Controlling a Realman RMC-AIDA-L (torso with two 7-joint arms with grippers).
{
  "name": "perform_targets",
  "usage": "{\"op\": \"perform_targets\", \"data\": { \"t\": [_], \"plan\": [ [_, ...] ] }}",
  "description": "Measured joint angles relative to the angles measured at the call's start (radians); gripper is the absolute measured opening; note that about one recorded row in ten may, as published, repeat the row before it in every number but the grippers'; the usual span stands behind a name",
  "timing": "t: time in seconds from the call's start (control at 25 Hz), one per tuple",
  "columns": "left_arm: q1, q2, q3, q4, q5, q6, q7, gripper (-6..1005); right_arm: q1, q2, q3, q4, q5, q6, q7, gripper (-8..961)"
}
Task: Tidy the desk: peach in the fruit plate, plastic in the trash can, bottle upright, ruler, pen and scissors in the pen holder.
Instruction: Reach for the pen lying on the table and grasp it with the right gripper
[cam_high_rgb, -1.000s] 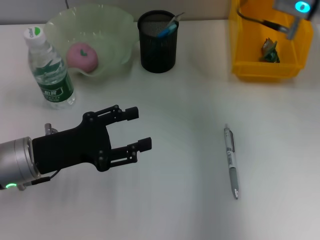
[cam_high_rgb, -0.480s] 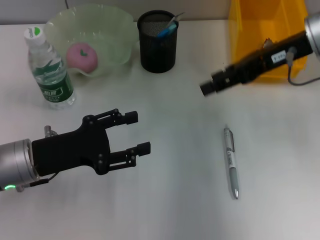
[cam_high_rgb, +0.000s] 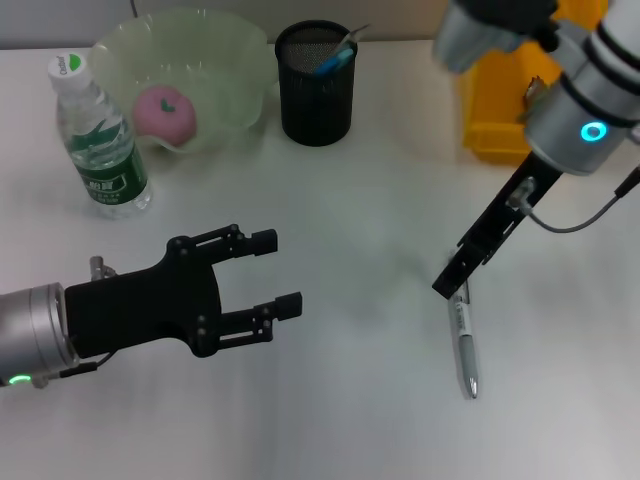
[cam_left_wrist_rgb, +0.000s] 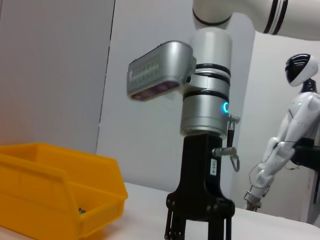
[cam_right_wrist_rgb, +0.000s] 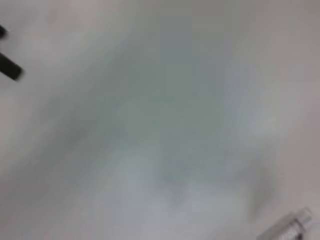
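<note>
A silver pen lies on the white desk at the right; its end also shows in the right wrist view. My right gripper points down just above the pen's far end, open and empty; the left wrist view shows it with a gap between the fingers. My left gripper is open and empty, low over the desk at the front left. The peach lies in the green fruit plate. The bottle stands upright. The black pen holder holds a blue-handled item.
The yellow bin stands at the back right with a small dark-green item inside; it also shows in the left wrist view. The bottle and the plate stand at the back left, the pen holder at the back middle.
My right arm has swung from over the yellow bin down and forward to the pen's far end. My left gripper has hardly moved.
</note>
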Motion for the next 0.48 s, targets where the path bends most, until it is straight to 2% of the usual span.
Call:
{"op": "perform_targets", "data": {
  "t": [0.08, 0.48],
  "plan": [
    [0.0, 0.0, 0.001, 0.0, 0.0, 0.002, 0.0, 756, 0.022, 0.012, -0.018, 0.014, -0.042, 0.008, 0.023, 678],
    [0.002, -0.002, 0.001, 0.001, 0.0, 0.015, 0.004, 756, 0.082, 0.018, -0.173, 0.13, -0.053, 0.09, 0.15, 679]
  ]
}}
